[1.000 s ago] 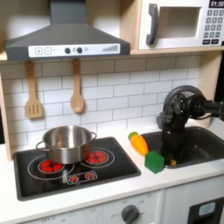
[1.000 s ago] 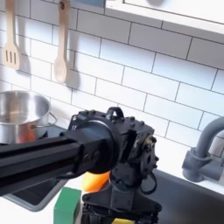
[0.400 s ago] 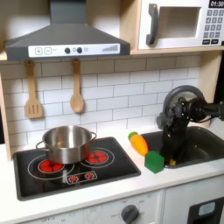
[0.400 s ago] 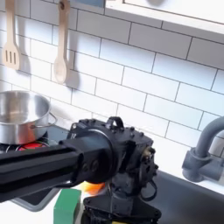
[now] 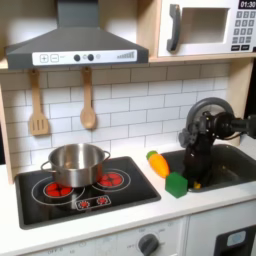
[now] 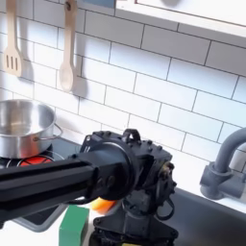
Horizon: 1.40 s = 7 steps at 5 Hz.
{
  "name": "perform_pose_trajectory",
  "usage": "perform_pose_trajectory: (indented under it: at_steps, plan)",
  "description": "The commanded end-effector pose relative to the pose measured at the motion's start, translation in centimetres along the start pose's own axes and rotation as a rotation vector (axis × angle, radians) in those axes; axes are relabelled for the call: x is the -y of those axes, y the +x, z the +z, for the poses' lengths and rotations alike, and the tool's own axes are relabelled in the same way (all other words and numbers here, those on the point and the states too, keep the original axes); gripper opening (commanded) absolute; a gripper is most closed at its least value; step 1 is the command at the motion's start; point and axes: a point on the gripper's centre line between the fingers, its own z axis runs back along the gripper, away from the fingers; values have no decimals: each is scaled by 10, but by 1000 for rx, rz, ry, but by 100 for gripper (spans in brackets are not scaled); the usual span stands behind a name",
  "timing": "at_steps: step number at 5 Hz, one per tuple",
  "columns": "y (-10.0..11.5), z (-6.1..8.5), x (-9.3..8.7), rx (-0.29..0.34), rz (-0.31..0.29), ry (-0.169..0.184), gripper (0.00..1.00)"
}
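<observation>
Left to right in the first exterior view: shiny steel pot [image 5: 75, 163] on the black toy hob [image 5: 85, 190], then orange plastic carrot [image 5: 158, 163] and green block [image 5: 177, 184] just left of the dark sink [image 5: 228, 165]. Black gripper [image 5: 194, 180] reaches down at the sink's left edge, just right of the block; it has barely shifted since a second ago. Jaw opening hidden, can't tell grip.
</observation>
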Motion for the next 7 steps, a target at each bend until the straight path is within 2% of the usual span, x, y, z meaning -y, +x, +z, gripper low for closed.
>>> perform_pose_trajectory:
  at_steps: [1,2,3,4,5,6,7]
  plan:
    - [6,-5,1,23,34,47,64]
    - [10,-4,0,30,54,55,0]
    - [13,-2,-2,32,80,46,0]
    - [16,7,2,39,96,19,0]
    - [19,11,7,32,76,15,0]
    - [20,15,8,-3,79,16,0]
    - [24,25,12,-17,68,8,0]
